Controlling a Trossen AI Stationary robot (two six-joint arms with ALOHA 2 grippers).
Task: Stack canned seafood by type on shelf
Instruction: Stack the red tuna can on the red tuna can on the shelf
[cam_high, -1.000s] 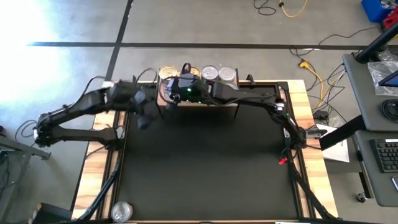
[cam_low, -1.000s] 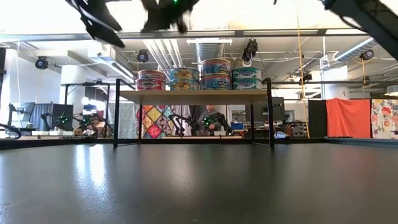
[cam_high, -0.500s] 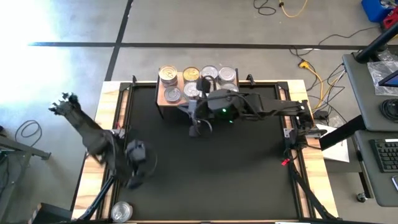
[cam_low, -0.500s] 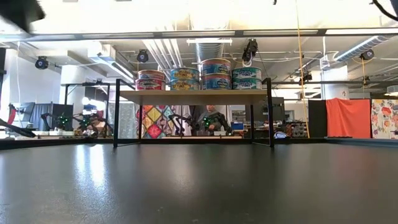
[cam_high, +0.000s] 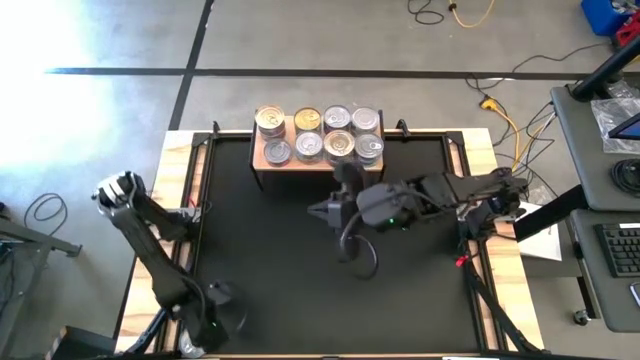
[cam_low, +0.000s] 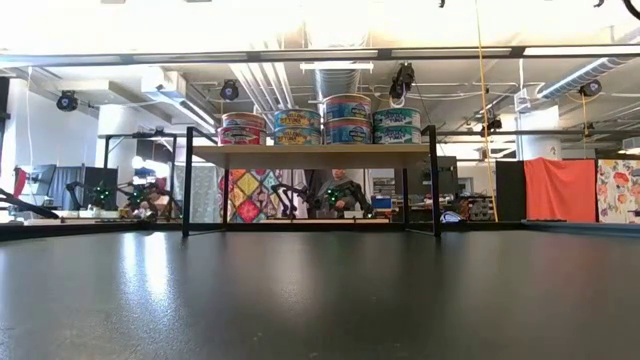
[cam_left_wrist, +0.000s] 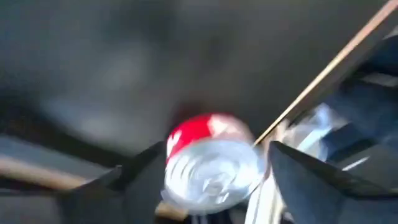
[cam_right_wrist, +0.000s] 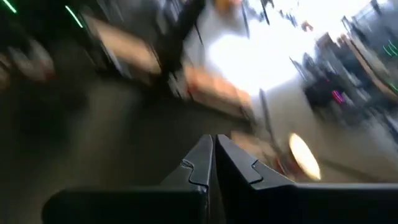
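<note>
The black-topped table (cam_high: 320, 250) fills the middle of the high view, with the shelf (cam_high: 268, 152) at its upper centre, just inside the far wooden rim. Eight cans (cam_high: 322, 135) are visible on it from above, in two rows; the low view shows some of them stacked two high (their labels differ by column).

One loose red-sided can (cam_left_wrist: 211, 165) lies at the lower left corner of the high view, mostly covered there by the left gripper (cam_high: 205, 325). In the left wrist view its silver lid sits between the two spread fingers (cam_left_wrist: 311, 180), which flank it without visibly pressing. To do this pick well, the jaws should be centred on the can's side wall before squeezing.

The right gripper (cam_high: 322, 212) hangs mid-table below the shelf, fingers pressed together on nothing.

Both wrist views are smeared, so actual contact on the can cannot be judged.
</note>
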